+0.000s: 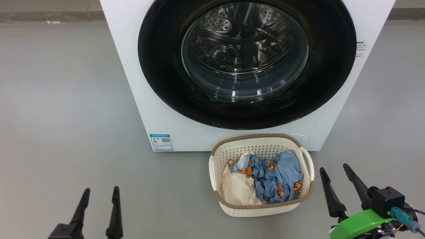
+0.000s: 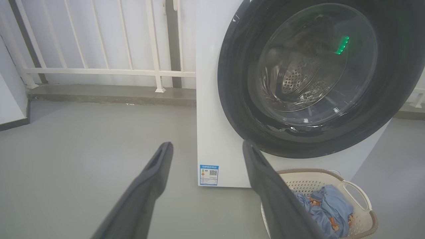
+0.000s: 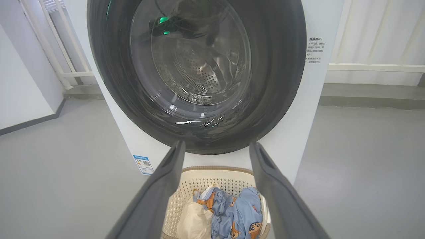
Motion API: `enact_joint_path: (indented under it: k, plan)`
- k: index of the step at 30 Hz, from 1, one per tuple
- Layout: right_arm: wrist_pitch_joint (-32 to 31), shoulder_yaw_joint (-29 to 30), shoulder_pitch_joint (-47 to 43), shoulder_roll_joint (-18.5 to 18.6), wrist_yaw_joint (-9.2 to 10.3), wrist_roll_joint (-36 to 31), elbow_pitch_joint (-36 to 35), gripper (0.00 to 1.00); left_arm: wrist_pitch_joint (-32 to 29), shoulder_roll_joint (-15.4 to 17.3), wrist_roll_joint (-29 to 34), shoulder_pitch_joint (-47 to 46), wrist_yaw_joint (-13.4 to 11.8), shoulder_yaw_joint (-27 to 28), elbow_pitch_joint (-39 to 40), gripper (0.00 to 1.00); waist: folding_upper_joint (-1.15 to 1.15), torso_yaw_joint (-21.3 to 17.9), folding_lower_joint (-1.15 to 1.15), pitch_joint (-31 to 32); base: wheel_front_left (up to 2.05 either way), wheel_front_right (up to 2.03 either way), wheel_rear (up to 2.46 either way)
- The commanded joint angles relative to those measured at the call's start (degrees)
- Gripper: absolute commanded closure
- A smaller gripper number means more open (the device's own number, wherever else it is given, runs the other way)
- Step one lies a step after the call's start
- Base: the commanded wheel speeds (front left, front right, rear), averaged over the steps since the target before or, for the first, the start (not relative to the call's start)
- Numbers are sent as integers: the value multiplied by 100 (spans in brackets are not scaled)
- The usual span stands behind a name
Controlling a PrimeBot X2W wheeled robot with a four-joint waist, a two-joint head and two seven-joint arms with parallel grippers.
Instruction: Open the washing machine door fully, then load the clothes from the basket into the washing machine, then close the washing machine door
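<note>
Head view crops the washing machine door [image 1: 159, 66] at top

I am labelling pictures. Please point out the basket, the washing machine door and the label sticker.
basket [image 1: 259, 136], head view, brown rim
washing machine door [image 1: 159, 66], head view, black ring
label sticker [image 1: 161, 142], head view, middle

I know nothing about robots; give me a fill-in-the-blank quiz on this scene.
1. The large round glossy black door of the big white washing machine is ____.
2. The light blue printed clothes lie inside the cream-white perforated plastic basket, which stands in ____ of the washing machine.
3. The left tool and right tool, each with two long dark fingers, are ____ and empty.
Missing words: closed; front; open.
</note>
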State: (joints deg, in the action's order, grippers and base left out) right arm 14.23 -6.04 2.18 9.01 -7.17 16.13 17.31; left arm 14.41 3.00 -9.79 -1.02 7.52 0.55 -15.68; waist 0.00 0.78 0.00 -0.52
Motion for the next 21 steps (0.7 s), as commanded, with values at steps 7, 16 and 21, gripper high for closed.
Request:
enact_joint_path:
  k: [7, 16, 21]
  plan:
    - [77, -89, 172, 63, -32, -43, -159, 0, 59, 140, -24, -272, -3, 184, 40, 0, 0, -25, 0, -5, 0, 0, 0]
    - [77, -55, 151, 29, -32, -60, -195, 0, 59, 135, 2, -287, -3, 229, 18, 0, 0, -25, 0, -6, 0, 0, 0]
    - [77, -38, 147, 25, -32, -64, -214, 0, 59, 121, 187, -293, -6, 317, 21, 0, 0, -20, 0, 1, 1, 1, -3]
